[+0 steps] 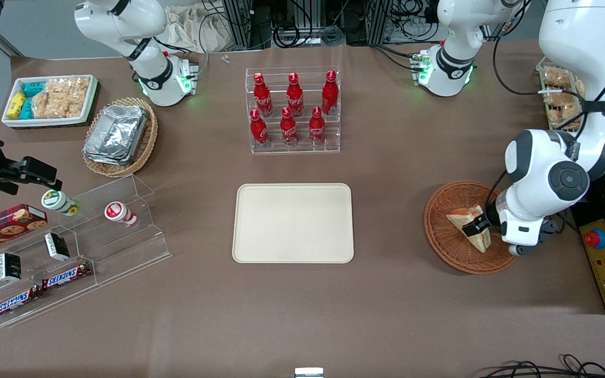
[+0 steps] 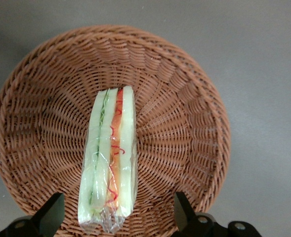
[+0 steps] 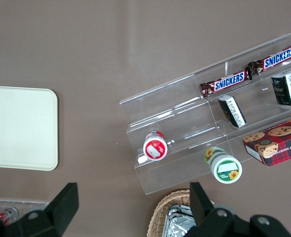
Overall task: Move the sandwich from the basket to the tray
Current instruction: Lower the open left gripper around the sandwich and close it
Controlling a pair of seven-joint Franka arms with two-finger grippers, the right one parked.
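Black two-finger gripper hangs low over the round reddish-brown wicker basket, fingers spread wide, touching nothing. The plastic-wrapped triangular white-bread sandwich stands on edge in the basket, one end between those fingers, its long axis running straight away from the gripper.

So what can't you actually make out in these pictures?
- Front view: the gripper sits at the sandwich in the basket; the arm's own body covers part of it, so contact is unclear.
- Left wrist view: both fingers are cut off by the picture's edge, straddling the sandwich, apart.
- Front view: the basket's rim under the arm is hidden.
- Right wrist view: the tray is cut off at the edge.
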